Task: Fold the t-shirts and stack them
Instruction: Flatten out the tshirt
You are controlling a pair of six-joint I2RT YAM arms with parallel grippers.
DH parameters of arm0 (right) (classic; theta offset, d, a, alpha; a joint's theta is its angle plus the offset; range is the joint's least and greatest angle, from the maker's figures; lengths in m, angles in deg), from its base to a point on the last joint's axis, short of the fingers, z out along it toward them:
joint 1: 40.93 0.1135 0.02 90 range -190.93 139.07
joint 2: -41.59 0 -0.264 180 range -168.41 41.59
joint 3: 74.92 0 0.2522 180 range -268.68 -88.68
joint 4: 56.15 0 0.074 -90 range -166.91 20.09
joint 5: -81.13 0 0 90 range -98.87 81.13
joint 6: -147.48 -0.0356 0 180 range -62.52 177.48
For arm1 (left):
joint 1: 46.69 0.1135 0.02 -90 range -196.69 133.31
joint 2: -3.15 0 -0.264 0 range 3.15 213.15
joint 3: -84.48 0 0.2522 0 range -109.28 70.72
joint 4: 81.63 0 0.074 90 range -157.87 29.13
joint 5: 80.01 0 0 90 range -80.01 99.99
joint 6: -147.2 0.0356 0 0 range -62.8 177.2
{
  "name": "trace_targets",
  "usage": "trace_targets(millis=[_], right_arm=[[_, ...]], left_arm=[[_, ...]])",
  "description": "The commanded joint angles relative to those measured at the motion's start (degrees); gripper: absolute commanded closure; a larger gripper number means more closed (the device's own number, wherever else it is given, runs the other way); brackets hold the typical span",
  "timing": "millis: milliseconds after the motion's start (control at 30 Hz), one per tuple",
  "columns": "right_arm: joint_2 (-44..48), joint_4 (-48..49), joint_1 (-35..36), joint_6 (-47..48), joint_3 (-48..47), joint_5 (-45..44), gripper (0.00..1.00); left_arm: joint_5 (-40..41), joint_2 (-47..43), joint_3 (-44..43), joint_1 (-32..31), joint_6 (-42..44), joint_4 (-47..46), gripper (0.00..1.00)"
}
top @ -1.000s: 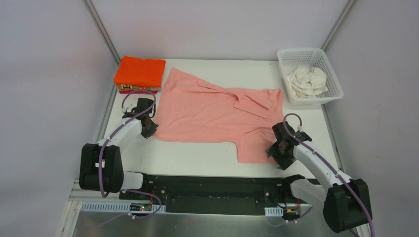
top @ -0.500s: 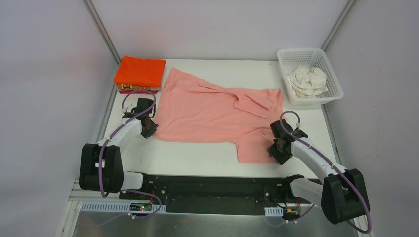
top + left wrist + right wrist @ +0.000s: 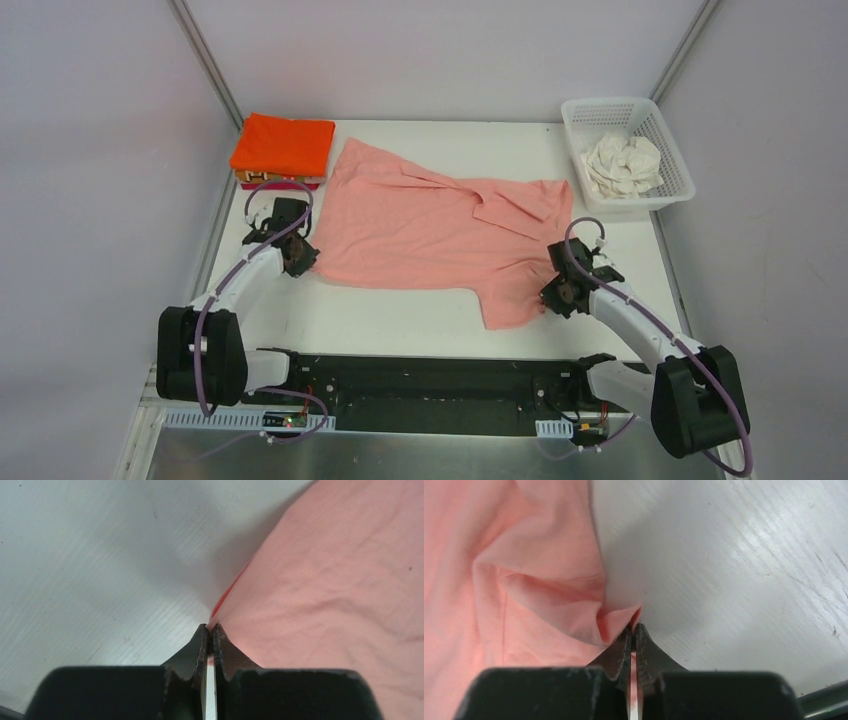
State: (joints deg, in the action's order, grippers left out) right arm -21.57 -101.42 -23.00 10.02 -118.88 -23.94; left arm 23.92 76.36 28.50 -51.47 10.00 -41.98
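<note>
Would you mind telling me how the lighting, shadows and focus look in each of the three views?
Top external view: even, soft light, no glare, everything sharp. Left wrist view: the left claw is dark and underlit, and the salmon t-shirt casts a soft grey shadow on the table. Right wrist view: the right claw equally dark, table grain crisp.

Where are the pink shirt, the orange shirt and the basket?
pink shirt (image 3: 420, 235), top view, middle of its body.
orange shirt (image 3: 284, 143), top view, folded top face.
basket (image 3: 668, 148), top view, right wall.
</note>
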Motion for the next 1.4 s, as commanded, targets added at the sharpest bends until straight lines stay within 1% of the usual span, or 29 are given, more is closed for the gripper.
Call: trace_targets(millis=[0, 100, 233, 300, 467, 567, 700, 833, 933, 1067, 1233, 1367], right_arm=[[4.5, 1.6, 0.3, 3.0, -4.5, -0.6, 1.00], [8.8, -0.9, 0.3, 4.6, -10.9, -2.7, 1.00], [12.4, -4.0, 0.3, 7.0, -20.9, -6.8, 1.00], [13.4, -5.3, 0.3, 8.2, -25.9, -9.8, 1.00], [14.3, -5.8, 0.3, 12.4, -39.5, -13.2, 1.00], [13.4, -5.7, 0.3, 16.2, -48.3, -14.7, 1.00], [11.8, -5.6, 0.3, 20.9, -60.0, -12.9, 1.00], [9.7, -7.4, 0.3, 24.1, -71.3, -7.1, 1.00], [7.8, -8.8, 0.3, 25.9, -80.0, -3.4, 1.00], [6.1, -11.6, 0.3, 27.8, -92.6, -1.6, 1.00], [7.2, -10.5, 0.2, 28.8, -99.2, 0.3, 1.00], [7.8, -8.6, 0.2, 29.8, -102.8, 1.2, 1.00]], left_arm=[[-3.4, -3.8, -2.5, 0.3, 2.5, -0.2, 1.00], [-5.3, -7.4, -5.2, 0.3, 3.4, -0.1, 1.00], [-3.6, -13.2, -9.9, 0.2, 3.5, 1.2, 1.00], [-4.1, -15.3, -13.3, 0.3, 3.4, 2.1, 1.00], [-5.6, -17.7, -23.7, 0.3, 3.6, 4.9, 1.00], [-4.3, -19.3, -30.8, 0.2, 4.3, 7.0, 1.00], [-2.6, -21.0, -39.5, 0.2, 5.5, 10.1, 1.00], [-1.5, -21.1, -47.8, 0.3, 6.7, 14.0, 1.00], [-3.8, -21.1, -54.6, 0.3, 6.9, 16.5, 1.00], [-7.4, -21.8, -63.6, 0.3, 7.1, 19.5, 1.00], [-9.6, -21.3, -75.9, 0.2, 7.9, 23.4, 1.00], [-11.9, -21.0, -82.1, 0.3, 7.7, 24.9, 1.00]])
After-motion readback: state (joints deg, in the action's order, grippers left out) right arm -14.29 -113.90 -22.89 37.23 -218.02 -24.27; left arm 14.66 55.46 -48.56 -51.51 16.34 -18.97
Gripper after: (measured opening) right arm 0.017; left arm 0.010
